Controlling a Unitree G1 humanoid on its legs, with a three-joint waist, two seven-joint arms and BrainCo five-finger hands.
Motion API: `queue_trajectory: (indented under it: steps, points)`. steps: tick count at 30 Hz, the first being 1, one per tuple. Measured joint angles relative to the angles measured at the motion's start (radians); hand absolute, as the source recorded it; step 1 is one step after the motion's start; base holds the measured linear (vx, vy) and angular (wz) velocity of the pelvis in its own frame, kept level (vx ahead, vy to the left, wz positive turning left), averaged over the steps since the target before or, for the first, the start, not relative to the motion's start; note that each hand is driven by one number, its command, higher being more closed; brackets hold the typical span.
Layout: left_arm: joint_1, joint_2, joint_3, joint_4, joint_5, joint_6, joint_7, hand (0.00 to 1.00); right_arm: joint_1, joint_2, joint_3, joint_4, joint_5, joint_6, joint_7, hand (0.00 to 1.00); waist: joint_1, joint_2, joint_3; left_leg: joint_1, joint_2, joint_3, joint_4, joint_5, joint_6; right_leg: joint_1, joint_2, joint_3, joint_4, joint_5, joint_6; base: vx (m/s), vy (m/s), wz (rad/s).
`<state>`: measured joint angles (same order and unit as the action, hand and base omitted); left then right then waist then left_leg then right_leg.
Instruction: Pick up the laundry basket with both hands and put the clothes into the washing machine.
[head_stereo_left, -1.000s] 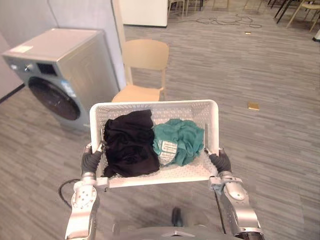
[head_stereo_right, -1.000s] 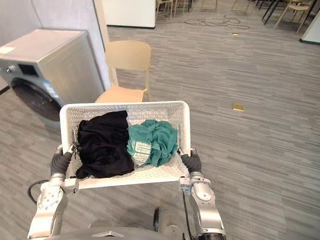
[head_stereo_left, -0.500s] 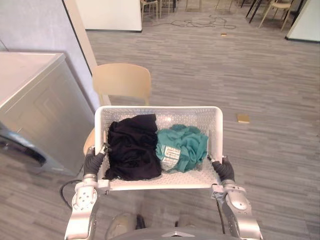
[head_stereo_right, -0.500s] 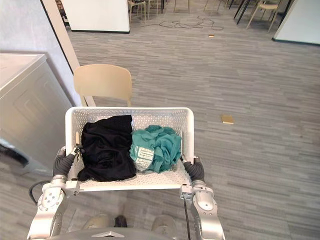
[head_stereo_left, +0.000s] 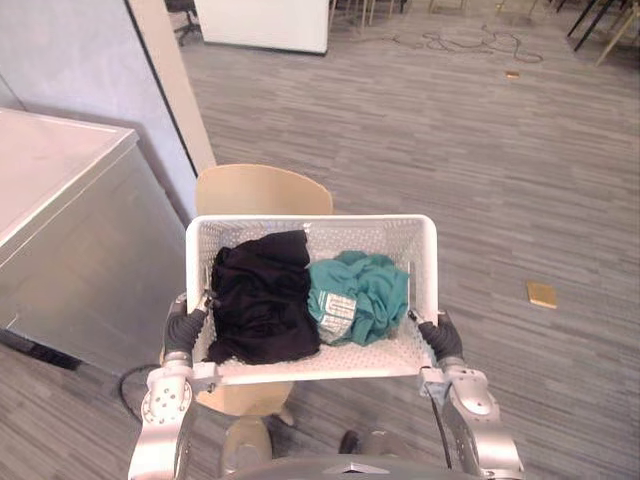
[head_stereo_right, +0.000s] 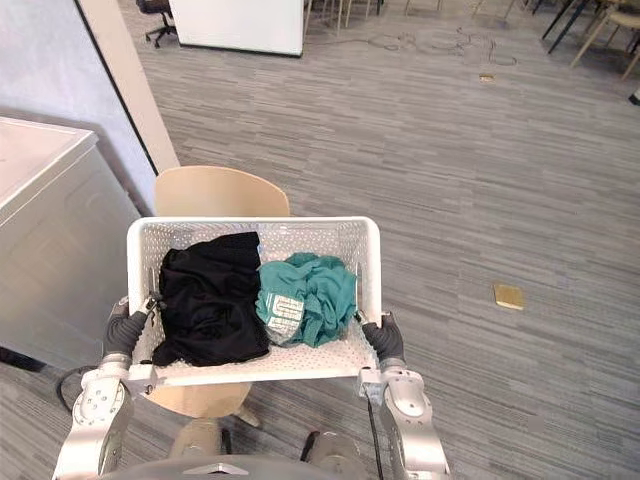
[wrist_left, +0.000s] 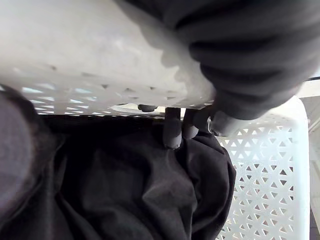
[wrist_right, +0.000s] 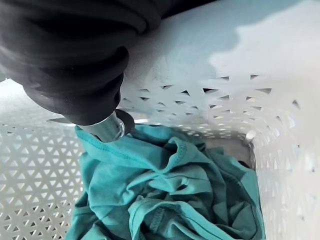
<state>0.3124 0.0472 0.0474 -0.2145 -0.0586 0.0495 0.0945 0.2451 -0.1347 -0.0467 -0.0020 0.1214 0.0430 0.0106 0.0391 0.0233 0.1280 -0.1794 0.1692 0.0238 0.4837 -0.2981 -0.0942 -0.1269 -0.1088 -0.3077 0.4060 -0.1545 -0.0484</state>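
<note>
wht perforated basket (head_stereo_left: 340, 230), blk garment (head_stereo_left: 258, 300), teal garment (head_stereo_left: 370, 290), tan chair (head_stereo_left: 262, 190), gry washer (head_stereo_left: 80, 240)

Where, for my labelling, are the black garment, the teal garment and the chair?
black garment (head_stereo_left: 262, 300): left eye view, its bunched middle.
teal garment (head_stereo_left: 370, 290): left eye view, its upper folds.
chair (head_stereo_left: 262, 190): left eye view, its backrest.

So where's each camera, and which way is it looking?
Left eye view: head, looking down at laundry basket; left hand, right hand grip its sides.
Right eye view: beside it, same scene.
Left wrist view: left wrist, facing black clothes; own fingers.
Right wrist view: right wrist, facing teal clothes.
All share the laundry basket.
</note>
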Motion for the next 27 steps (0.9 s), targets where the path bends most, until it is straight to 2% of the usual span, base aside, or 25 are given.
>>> queue_trajectory:
  steps: [1,2,3,4,6,10,14,16,17,18,19,20,21,22,23,24,25,26,27]
  points:
    - [0.002,0.0,-0.011,0.0,0.0,0.0,-0.001,1.0,-0.001,0.0,-0.008,0.022,0.004,-0.001,0.003,1.0,-0.007,0.003,-0.002,0.037,0.0,0.002,-0.1,0.074,-0.005,0.002,-0.01,0.003,0.025,-0.01,0.017,0.22,0.205,-0.17]
    - [0.003,-0.001,-0.016,0.0,0.0,0.0,-0.007,1.0,-0.001,0.0,-0.014,0.023,0.006,-0.001,0.003,1.0,-0.009,0.008,-0.004,0.052,-0.004,0.002,-0.129,0.129,0.001,0.002,-0.014,0.006,0.039,-0.02,0.034,0.2,0.247,-0.1]
    - [0.001,0.006,-0.017,0.001,0.0,0.0,-0.014,1.0,0.004,0.012,-0.018,0.038,0.007,-0.004,0.004,1.0,-0.014,-0.01,-0.003,0.068,-0.019,0.009,-0.147,0.15,-0.038,0.001,-0.034,0.024,0.057,-0.04,0.064,0.13,0.255,-0.02]
    - [0.008,0.013,-0.018,0.002,0.001,0.001,-0.019,1.0,0.009,0.024,-0.017,0.052,0.007,-0.002,0.011,1.0,-0.016,-0.031,-0.006,0.084,-0.05,0.015,-0.158,0.154,-0.027,0.004,-0.062,0.036,0.059,-0.043,0.073,0.1,0.252,-0.02]
    - [0.022,0.018,-0.012,0.002,0.001,0.001,-0.025,1.0,0.022,0.037,-0.016,0.054,0.006,-0.003,0.025,1.0,-0.013,-0.037,-0.008,0.097,-0.078,0.032,-0.175,0.16,-0.018,0.017,-0.087,0.052,0.031,-0.036,0.089,0.06,0.252,0.01]
    - [0.036,0.034,0.0,0.002,0.001,0.001,-0.035,1.0,0.033,0.052,-0.01,0.063,0.005,0.002,0.04,1.0,-0.001,-0.03,-0.007,0.095,-0.098,0.033,-0.191,0.165,0.002,0.046,-0.094,0.051,-0.05,-0.006,0.135,-0.03,0.113,0.05]
    - [0.049,0.033,-0.004,0.002,0.001,0.001,-0.039,1.0,0.049,0.049,-0.01,0.063,0.006,0.0,0.046,1.0,-0.002,-0.022,-0.009,0.079,-0.091,0.028,-0.202,0.168,0.007,0.051,-0.081,0.045,-0.079,0.005,0.127,-0.07,-0.003,0.01]
    - [0.036,0.034,-0.01,0.001,0.001,0.001,-0.043,1.0,0.063,0.049,-0.02,0.058,0.008,-0.013,0.045,1.0,-0.028,-0.017,-0.015,0.016,-0.097,0.006,-0.207,0.181,0.003,0.015,-0.091,0.006,-0.074,0.018,0.131,-0.07,-0.015,0.5]
    - [0.025,0.034,-0.015,0.001,0.001,0.001,-0.046,1.0,0.063,0.054,-0.032,0.057,0.009,-0.014,0.046,1.0,-0.043,-0.013,-0.013,-0.008,-0.074,0.053,-0.207,0.169,0.023,0.007,-0.1,-0.025,-0.068,0.025,0.133,-0.02,-0.011,0.75]
    - [0.018,0.034,-0.022,0.001,0.002,0.002,-0.051,1.0,0.068,0.06,-0.043,0.055,0.01,-0.014,0.045,1.0,-0.052,-0.011,-0.011,-0.02,-0.048,0.115,-0.205,0.167,0.025,0.003,-0.107,-0.044,-0.069,0.029,0.132,-0.02,0.021,0.74]
    - [0.008,0.033,-0.033,0.002,0.002,0.002,-0.058,1.0,0.071,0.063,-0.06,0.054,0.011,-0.017,0.044,1.0,-0.062,-0.011,-0.004,-0.027,-0.001,0.211,-0.177,0.166,0.04,-0.006,-0.129,-0.064,-0.066,0.031,0.13,-0.05,0.078,0.62]
    - [-0.009,0.031,-0.052,0.002,0.002,0.002,-0.058,1.0,0.068,0.061,-0.082,0.054,0.011,-0.017,0.043,1.0,-0.061,0.0,0.016,-0.029,0.051,0.295,-0.141,0.173,0.059,-0.01,-0.148,-0.065,-0.045,0.03,0.131,-0.08,0.137,0.38]
    - [-0.015,0.028,-0.051,0.002,0.002,0.002,-0.059,1.0,0.056,0.051,-0.084,0.053,0.011,-0.017,0.041,1.0,-0.057,0.009,0.022,-0.024,0.094,0.283,-0.101,0.184,0.073,-0.022,-0.158,-0.051,-0.03,0.029,0.138,-0.07,0.152,0.07]
    - [-0.015,0.026,-0.05,0.002,0.002,0.002,-0.058,1.0,0.054,0.047,-0.082,0.052,0.011,-0.019,0.041,1.0,-0.054,0.01,0.023,-0.019,0.105,0.244,-0.086,0.191,0.071,-0.031,-0.163,-0.037,-0.02,0.029,0.146,-0.07,0.214,-0.35]
    - [-0.015,0.023,-0.048,0.002,0.002,0.002,-0.055,1.0,0.052,0.045,-0.08,0.048,0.011,-0.02,0.042,1.0,-0.043,0.026,0.021,0.01,0.097,0.117,-0.087,0.177,0.024,-0.051,-0.17,0.003,0.004,0.029,0.159,-0.06,0.235,-0.46]
    - [-0.02,0.024,-0.046,0.002,0.002,0.001,-0.054,1.0,0.049,0.049,-0.078,0.047,0.011,-0.021,0.042,1.0,-0.042,0.038,0.025,0.015,0.07,0.056,-0.075,0.145,-0.02,-0.054,-0.176,0.027,0.007,0.035,0.177,-0.11,0.424,-0.48]
    - [-0.02,0.038,-0.044,0.002,0.002,0.001,-0.054,1.0,0.058,0.063,-0.071,0.048,0.021,-0.018,0.046,1.0,-0.052,0.029,0.031,0.017,0.028,-0.002,-0.063,0.105,-0.061,-0.054,-0.193,0.055,-0.004,0.046,0.203,-0.08,0.304,-0.23]
    - [-0.02,0.046,-0.047,0.002,0.002,0.001,-0.055,1.0,0.066,0.073,-0.074,0.046,0.025,-0.018,0.047,1.0,-0.059,0.024,0.033,0.02,0.012,-0.011,-0.067,0.085,-0.08,-0.052,-0.208,0.063,-0.017,0.052,0.213,-0.16,0.495,-0.21]
    - [-0.023,0.064,-0.052,0.002,0.002,0.001,-0.058,1.0,0.07,0.092,-0.084,0.045,0.027,-0.013,0.051,1.0,-0.059,0.005,0.044,0.018,-0.015,0.013,-0.043,0.069,-0.069,-0.048,-0.228,0.087,-0.062,0.083,0.209,-0.13,0.36,-0.41]
